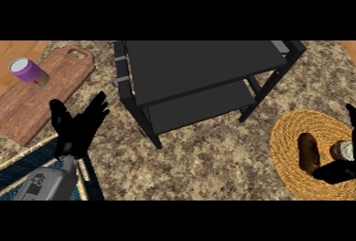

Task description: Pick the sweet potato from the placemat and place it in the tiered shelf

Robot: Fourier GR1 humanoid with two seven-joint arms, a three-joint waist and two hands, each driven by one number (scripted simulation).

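The sweet potato (308,149) lies on the placemat (287,141) at the counter's (208,162) right edge. The right hand (334,173) is just beside it, mostly cut off, so I cannot tell whether it is open or closed. A sideways grasp could roll the potato or drag the mat. On the way to the shelf (201,77), a post might catch it. The left hand (76,126) rests open at the lower left. A board (42,96) with a can (28,71) sits at the far left.

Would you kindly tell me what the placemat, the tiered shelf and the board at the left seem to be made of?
The placemat looks like woven straw or rattan, matte: tan concentric braided rings. The tiered shelf is probably painted metal or wood: smooth flat black, slim square posts. The board looks wooden: reddish-brown with grain streaks.
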